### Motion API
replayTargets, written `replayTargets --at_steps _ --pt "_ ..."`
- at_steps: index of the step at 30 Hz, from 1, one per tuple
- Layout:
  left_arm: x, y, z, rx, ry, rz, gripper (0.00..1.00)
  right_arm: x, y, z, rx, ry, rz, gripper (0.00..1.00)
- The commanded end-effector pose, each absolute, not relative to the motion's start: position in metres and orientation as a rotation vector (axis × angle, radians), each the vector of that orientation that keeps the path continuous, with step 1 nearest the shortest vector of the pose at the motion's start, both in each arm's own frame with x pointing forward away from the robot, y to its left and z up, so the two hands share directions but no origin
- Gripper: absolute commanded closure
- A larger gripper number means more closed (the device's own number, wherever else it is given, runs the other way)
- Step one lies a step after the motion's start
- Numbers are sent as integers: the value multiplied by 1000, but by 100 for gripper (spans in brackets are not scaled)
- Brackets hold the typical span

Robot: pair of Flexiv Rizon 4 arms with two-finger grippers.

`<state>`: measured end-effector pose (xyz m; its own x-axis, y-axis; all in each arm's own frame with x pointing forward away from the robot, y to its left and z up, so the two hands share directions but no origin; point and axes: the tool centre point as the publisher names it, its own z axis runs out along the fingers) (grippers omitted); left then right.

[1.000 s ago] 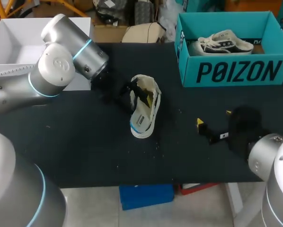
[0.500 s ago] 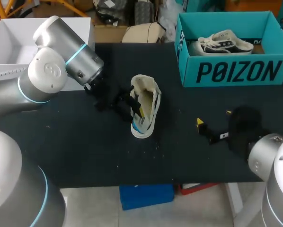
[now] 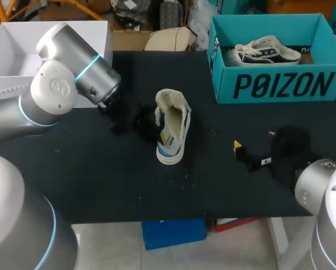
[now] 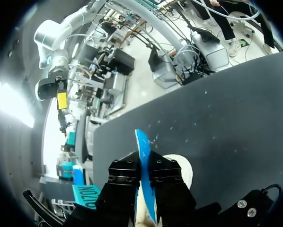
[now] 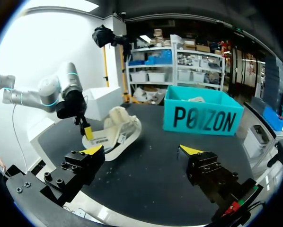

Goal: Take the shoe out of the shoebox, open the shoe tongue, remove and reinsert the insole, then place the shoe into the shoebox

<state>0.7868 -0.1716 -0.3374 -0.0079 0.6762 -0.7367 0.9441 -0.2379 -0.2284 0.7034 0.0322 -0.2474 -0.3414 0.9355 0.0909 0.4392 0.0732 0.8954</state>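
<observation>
A cream shoe stands upright in the middle of the black table. My left gripper sits at the shoe's opening. In the left wrist view its fingers press from both sides on the thin blue insole, which sticks out ahead of them beside the shoe. My right gripper stands open near the table's front right, apart from the shoe. In its own view the right gripper holds nothing, with the shoe and the left gripper ahead of it.
The teal shoebox stands at the back right with a second shoe inside; it also shows in the right wrist view as the teal shoebox. A white box sits at the back left, behind my left arm.
My left gripper's fingers have closed onto the insole at the shoe's opening. The left arm has shifted a little to the left, and the shoe has turned slightly. The right arm has kept still.
</observation>
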Motion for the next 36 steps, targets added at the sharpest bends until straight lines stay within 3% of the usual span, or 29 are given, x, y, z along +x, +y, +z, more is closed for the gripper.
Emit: replayTargets --at_steps 1,23,30,32,34,35,36 --pt "797 -179 -345 1931 1679 -1104 100 701 39 -246 1372 1815 1205 0" --pt "874 -201 -372 1938 1746 -969 100 701 39 -246 1372 1815 1205 0" --pt "874 -210 -375 1947 1739 -972 100 701 39 -246 1372 1815 1205 0" --pt "869 -211 -375 1957 1735 -979 78 701 39 -246 1372 1815 1205 0" --pt "862 -211 -373 1961 1729 -992 75 701 39 -246 1372 1815 1205 0" --pt "858 -211 -373 1968 1727 -998 63 701 39 -246 1372 1815 1205 0" --pt "854 -211 -372 1980 1725 -999 31 701 39 -246 1372 1815 1205 0"
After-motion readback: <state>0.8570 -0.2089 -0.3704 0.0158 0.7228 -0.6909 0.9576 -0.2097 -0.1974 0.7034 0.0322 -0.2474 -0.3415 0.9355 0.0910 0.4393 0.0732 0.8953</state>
